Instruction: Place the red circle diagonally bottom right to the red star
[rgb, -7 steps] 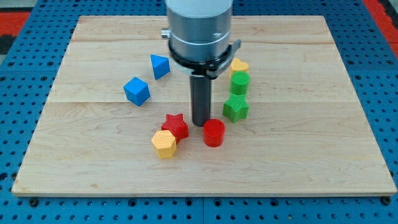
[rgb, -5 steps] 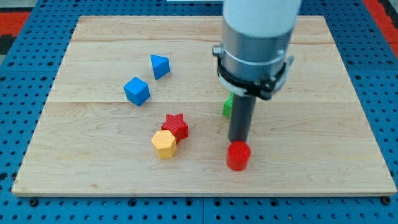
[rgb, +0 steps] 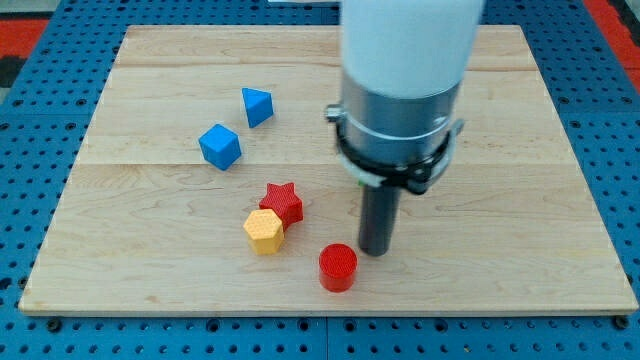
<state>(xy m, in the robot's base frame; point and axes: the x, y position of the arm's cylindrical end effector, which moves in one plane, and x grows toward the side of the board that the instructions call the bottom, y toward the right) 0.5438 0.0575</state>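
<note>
The red circle (rgb: 338, 267) lies near the view's bottom, below and to the right of the red star (rgb: 283, 202). My tip (rgb: 374, 250) rests on the board just right of and slightly above the red circle, close to it. The red star touches the yellow hexagon (rgb: 264, 231), which sits at its lower left.
A blue cube (rgb: 220, 147) and a blue triangular block (rgb: 256, 105) lie in the upper left part of the wooden board (rgb: 150, 260). The arm's body hides the green blocks; only a green sliver (rgb: 361, 183) shows beside it.
The red circle moved from beside the star to the lower right, then back left and lower. My tip followed it and now stands to its right. The arm covers the green blocks.
</note>
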